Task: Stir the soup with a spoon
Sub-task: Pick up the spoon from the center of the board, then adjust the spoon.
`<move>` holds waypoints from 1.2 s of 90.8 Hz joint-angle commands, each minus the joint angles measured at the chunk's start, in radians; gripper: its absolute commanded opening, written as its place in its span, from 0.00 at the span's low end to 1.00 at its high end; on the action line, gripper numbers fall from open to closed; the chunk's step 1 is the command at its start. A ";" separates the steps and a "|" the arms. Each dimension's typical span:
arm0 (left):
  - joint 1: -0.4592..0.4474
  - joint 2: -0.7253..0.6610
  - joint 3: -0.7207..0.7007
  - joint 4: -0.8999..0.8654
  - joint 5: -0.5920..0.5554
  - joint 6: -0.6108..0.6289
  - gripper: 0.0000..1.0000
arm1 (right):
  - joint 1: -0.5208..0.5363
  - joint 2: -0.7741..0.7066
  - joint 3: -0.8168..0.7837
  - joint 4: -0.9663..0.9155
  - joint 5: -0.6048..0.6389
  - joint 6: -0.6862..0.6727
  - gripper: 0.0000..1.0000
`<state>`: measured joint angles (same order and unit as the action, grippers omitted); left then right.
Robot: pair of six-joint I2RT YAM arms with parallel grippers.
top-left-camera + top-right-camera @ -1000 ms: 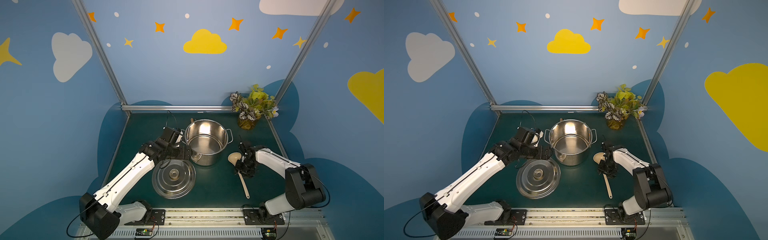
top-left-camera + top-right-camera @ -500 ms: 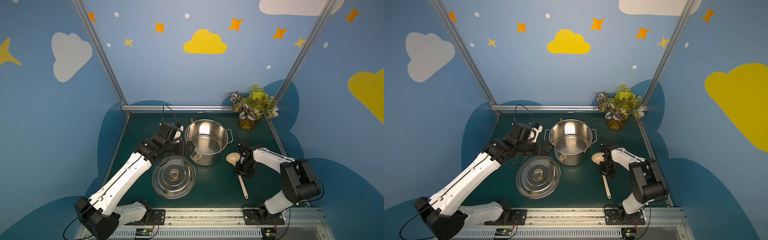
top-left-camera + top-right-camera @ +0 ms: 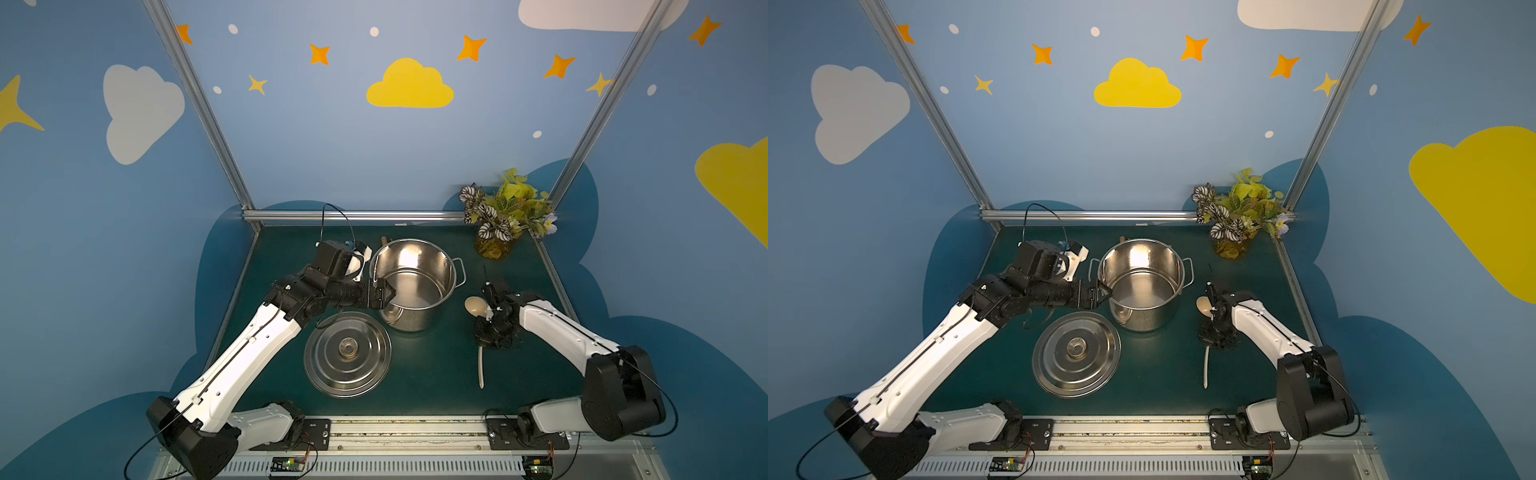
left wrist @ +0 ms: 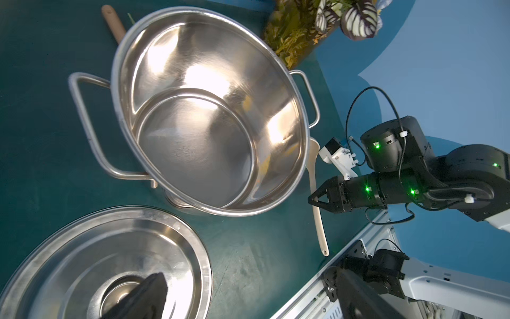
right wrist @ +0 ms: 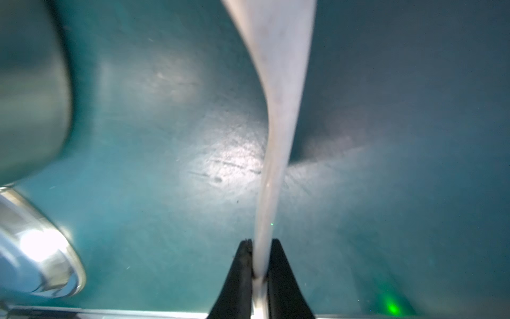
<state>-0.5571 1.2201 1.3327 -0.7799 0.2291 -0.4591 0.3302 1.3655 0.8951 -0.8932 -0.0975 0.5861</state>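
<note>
The cream spoon (image 3: 481, 370) lies on the green table to the right of the steel pot (image 3: 411, 320), its round bowl (image 3: 1203, 307) toward the back. My right gripper (image 3: 483, 343) points down and is shut on the slim handle, nearer the bowl than the handle's end. In the right wrist view both black fingers (image 5: 240, 265) pinch the spoon (image 5: 276, 110). My left gripper (image 3: 388, 294) hangs open by the pot's left rim, holding nothing. One of its fingers (image 4: 149, 295) shows over the lid. The pot (image 4: 193, 55) is uncovered and shiny inside; I make out no soup.
The pot's lid (image 3: 347, 353) lies flat on the table in front of the pot, knob up. A small brown wooden stub (image 3: 384, 240) sticks out behind the pot. A potted plant (image 3: 503, 216) fills the back right corner. Metal frame posts edge the table.
My right gripper has closed on the spoon's handle. My left gripper has shifted a little toward the pot's rim and stays open.
</note>
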 commanded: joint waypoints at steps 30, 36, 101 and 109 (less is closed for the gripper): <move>-0.142 0.070 0.021 0.190 0.315 0.003 0.99 | -0.055 -0.278 0.261 0.006 -0.243 0.029 0.00; -0.159 0.090 0.011 0.258 0.380 -0.022 0.97 | -0.052 -0.302 0.249 0.139 -0.318 0.079 0.00; -0.115 0.186 -0.098 0.617 0.595 -0.206 0.73 | 0.121 -0.098 0.326 0.653 -0.717 0.320 0.00; -0.089 0.153 -0.119 0.608 0.596 -0.206 0.74 | 0.122 -0.087 0.340 0.616 -0.736 0.294 0.00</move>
<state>-0.6815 1.4147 1.2442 -0.1677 0.8330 -0.6601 0.4416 1.2819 1.1809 -0.3019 -0.7433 0.8856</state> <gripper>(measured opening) 0.735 0.138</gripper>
